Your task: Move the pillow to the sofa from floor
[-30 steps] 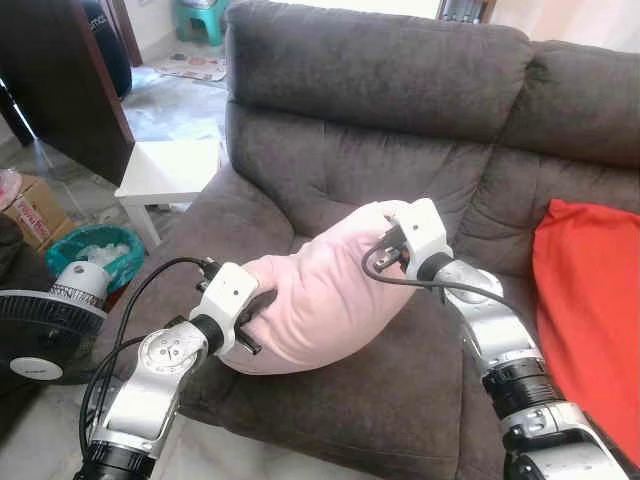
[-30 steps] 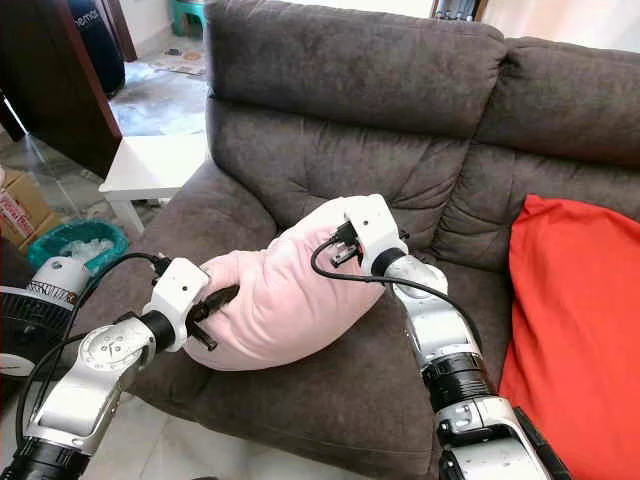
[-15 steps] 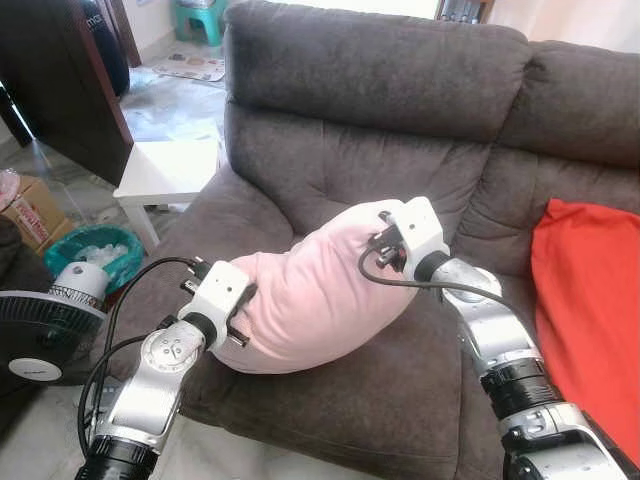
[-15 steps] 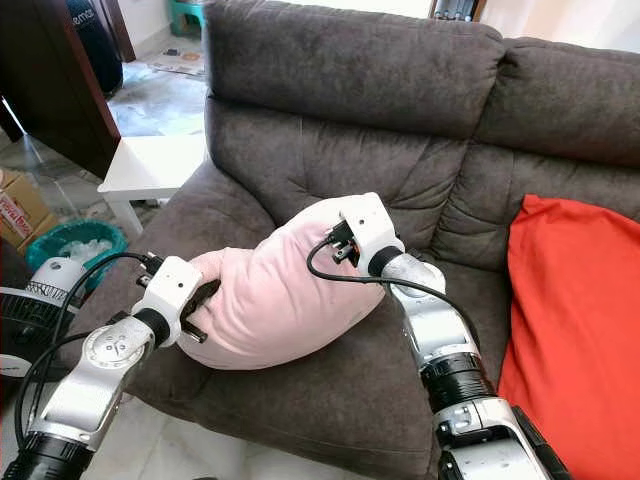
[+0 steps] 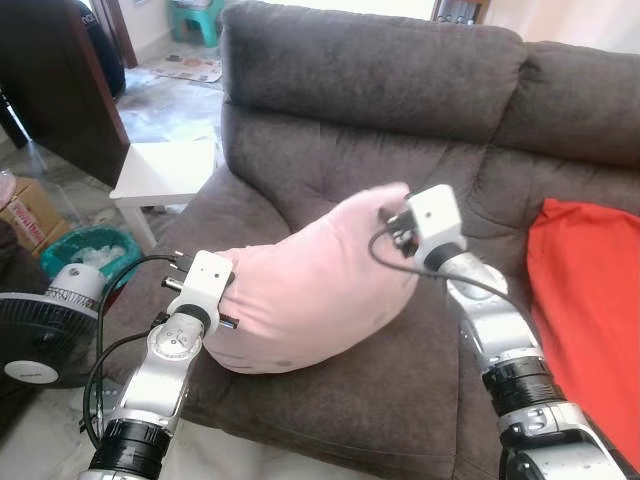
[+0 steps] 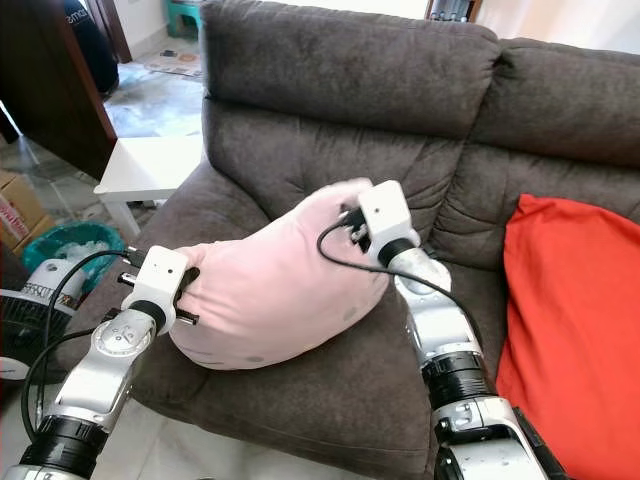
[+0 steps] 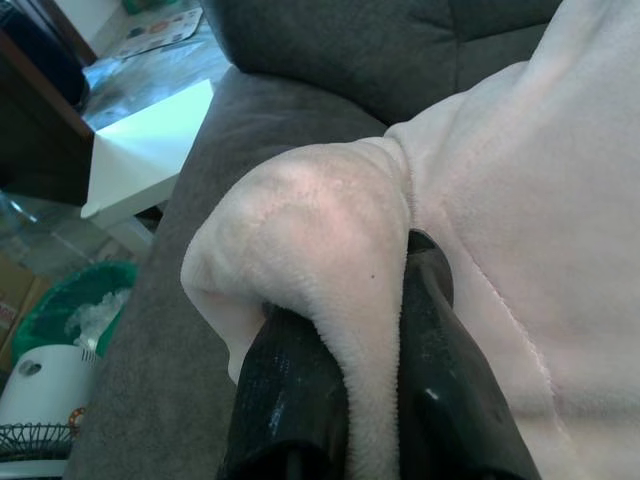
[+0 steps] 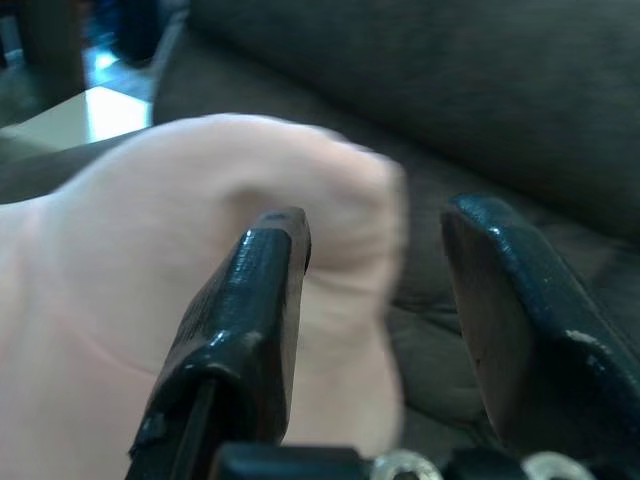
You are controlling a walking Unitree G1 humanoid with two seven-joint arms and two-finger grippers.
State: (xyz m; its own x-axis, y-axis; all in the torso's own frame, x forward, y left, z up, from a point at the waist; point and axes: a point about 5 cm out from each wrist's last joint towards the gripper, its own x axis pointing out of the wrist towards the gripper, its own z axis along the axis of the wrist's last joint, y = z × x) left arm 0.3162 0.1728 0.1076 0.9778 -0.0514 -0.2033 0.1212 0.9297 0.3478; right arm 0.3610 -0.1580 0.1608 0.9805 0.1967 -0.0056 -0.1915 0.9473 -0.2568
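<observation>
The pink pillow (image 5: 310,285) lies on the dark grey sofa (image 5: 400,90), its bulk on the left seat cushion and its upper end leaning toward the backrest. My left gripper (image 7: 360,290) is shut on a fold at the pillow's left end (image 5: 228,300). My right gripper (image 5: 398,216) sits at the pillow's upper right corner. In the right wrist view its black fingers (image 8: 250,290) stand apart, with the blurred pillow corner (image 8: 330,200) just beyond them.
A red cushion (image 5: 585,300) fills the right seat. Left of the sofa arm stand a white side table (image 5: 165,170), a green bin (image 5: 85,250), a fan (image 5: 40,330) and a cardboard box (image 5: 22,215). A dark wooden door (image 5: 60,80) rises behind them.
The pillow's upper end has risen a little. My left gripper has moved left and down with its end. My right gripper's fingers have come off the upper corner and shifted slightly right.
</observation>
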